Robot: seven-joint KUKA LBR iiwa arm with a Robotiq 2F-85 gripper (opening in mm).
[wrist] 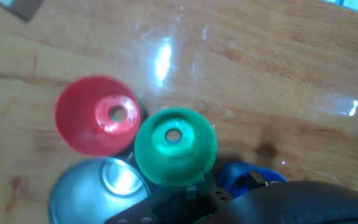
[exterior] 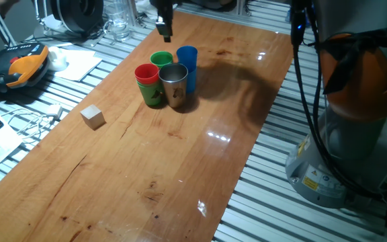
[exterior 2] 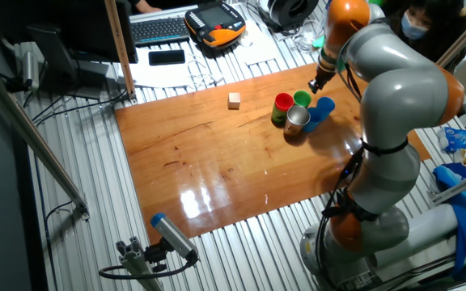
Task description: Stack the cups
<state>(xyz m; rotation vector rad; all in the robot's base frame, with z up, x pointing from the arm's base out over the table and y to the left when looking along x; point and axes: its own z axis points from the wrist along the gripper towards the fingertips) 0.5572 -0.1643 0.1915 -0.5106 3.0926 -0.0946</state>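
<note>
A cluster of cups is grouped on the wooden surface (exterior: 180,168), and the steel cup (exterior: 174,84) is taken here as the landmark. The steel cup is set upright at the near side of the cluster as seen in one fixed view. A red cup (exterior: 146,74) is located just beside the steel cup, on its side toward the wooden cube; it is seated on top of a green cup (exterior: 154,96), so that a short stack is formed. A second green cup (exterior: 161,60) is located behind the steel cup and just beside the red one. A blue stack (exterior: 187,66) is located behind the steel cup on the opposite side and stands taller than it. All of these are seen close together; whether their walls touch cannot be determined.

In the hand view, the open mouths of the red cup (wrist: 98,115), the green cup (wrist: 175,147) and the steel cup (wrist: 98,190) are seen from above, with the blue rim (wrist: 252,177) partly hidden by the tool body.

The tool (exterior: 164,27) is held above the surface, behind the cluster and clear of every cup. Nothing is seen in its grasp. The tool is partly opened.

A small wooden cube (exterior: 93,116) is lying on the surface well apart from the steel cup.
</note>
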